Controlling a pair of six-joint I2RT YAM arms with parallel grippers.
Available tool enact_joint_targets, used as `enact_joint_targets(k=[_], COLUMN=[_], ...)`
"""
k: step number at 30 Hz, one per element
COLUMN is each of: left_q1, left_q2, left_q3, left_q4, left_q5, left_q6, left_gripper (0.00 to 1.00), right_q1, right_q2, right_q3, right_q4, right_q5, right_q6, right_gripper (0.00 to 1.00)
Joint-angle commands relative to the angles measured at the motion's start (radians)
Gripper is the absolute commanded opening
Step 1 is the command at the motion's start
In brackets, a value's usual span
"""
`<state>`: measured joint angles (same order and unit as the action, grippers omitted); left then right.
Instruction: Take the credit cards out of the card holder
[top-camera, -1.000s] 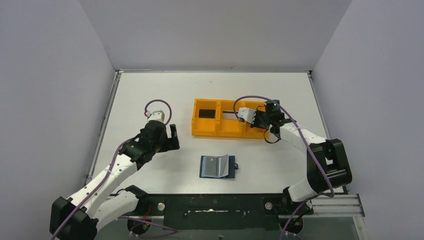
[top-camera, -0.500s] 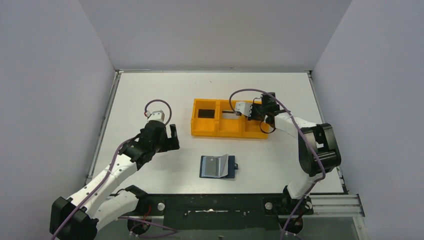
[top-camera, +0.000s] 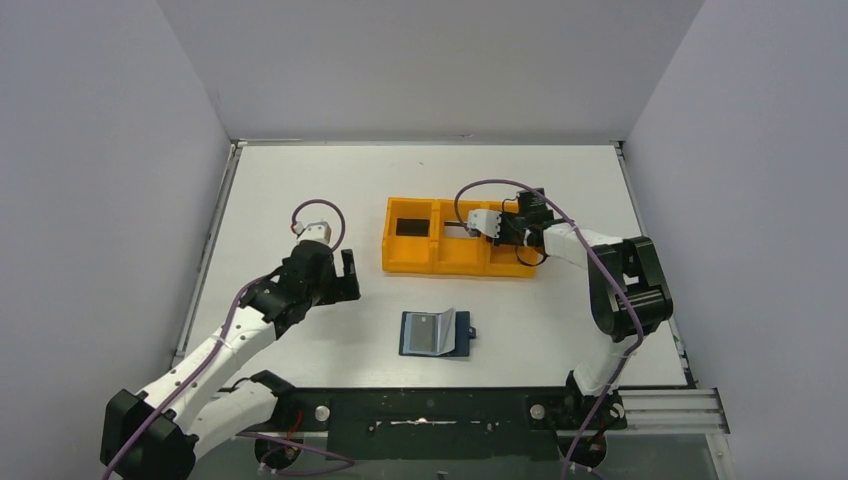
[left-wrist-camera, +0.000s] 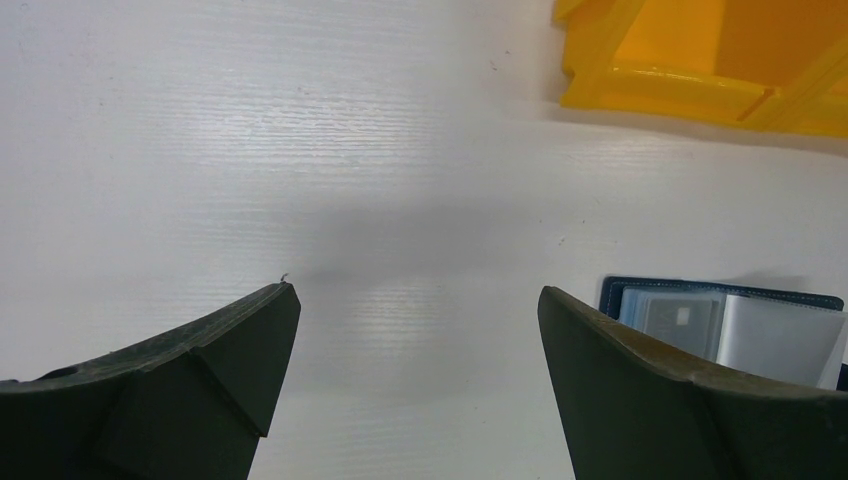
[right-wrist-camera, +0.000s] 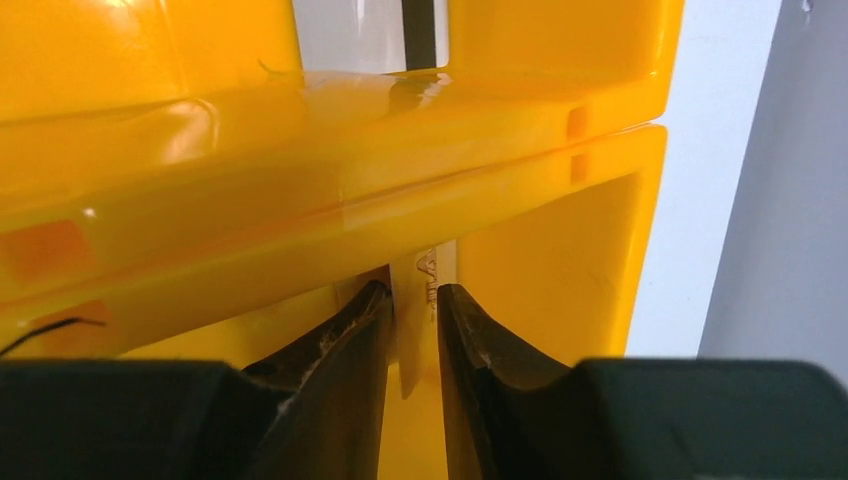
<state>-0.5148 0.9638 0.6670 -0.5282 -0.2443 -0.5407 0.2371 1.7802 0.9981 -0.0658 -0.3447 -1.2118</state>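
Observation:
The dark navy card holder (top-camera: 418, 335) lies open on the table near the front, with a pale card (top-camera: 432, 328) under a clear flap; it also shows in the left wrist view (left-wrist-camera: 722, 322). My left gripper (top-camera: 346, 276) is open and empty, above bare table left of the holder (left-wrist-camera: 415, 300). My right gripper (top-camera: 510, 236) is over the right compartment of the orange tray. It is opening around a pale beige credit card (right-wrist-camera: 422, 290), standing on edge between its fingers (right-wrist-camera: 412, 295).
The orange three-compartment tray (top-camera: 410, 266) stands in the middle of the table. A dark card (top-camera: 410, 226) lies in its left compartment and a pale card with a dark stripe (right-wrist-camera: 400, 30) in the middle one. Grey walls close in three sides.
My right wrist has shifted a little left over the tray with the beige card, and its elbow has swung inwards. The left arm and the card holder have not moved.

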Motion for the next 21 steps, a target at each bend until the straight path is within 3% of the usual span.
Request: enact_joint_targets(k=[1, 3, 12, 16, 18, 21], left_q1=[0.007, 0.007, 0.007, 0.007, 0.007, 0.007], left_q2=[0.006, 0.009, 0.032, 0.039, 0.036, 0.031], left_q3=[0.046, 0.047, 0.045, 0.046, 0.047, 0.046], left_q4=[0.021, 0.02, 0.027, 0.027, 0.027, 0.027], left_q5=[0.019, 0.025, 0.056, 0.063, 0.062, 0.059], left_q6=[0.015, 0.016, 0.021, 0.022, 0.022, 0.022], left_gripper=[0.92, 0.92, 0.92, 0.92, 0.92, 0.92], right_q1=[0.003, 0.002, -0.001, 0.001, 0.009, 0.047], right_q2=[-0.036, -0.054, -0.202, -0.33, -0.405, -0.531], right_q3=[0.031, 0.03, 0.005, -0.04, -0.068, -0.085], right_q4=[-0.03, -0.055, -0.031, 0.06, 0.127, 0.174], right_q5=[0.009, 0.001, -0.009, 0.028, 0.077, 0.184], right_q6=[-0.002, 0.008, 0.146, 0.308, 0.546, 0.961], right_gripper=[0.33, 0.44, 0.53, 0.56, 0.62, 0.63])
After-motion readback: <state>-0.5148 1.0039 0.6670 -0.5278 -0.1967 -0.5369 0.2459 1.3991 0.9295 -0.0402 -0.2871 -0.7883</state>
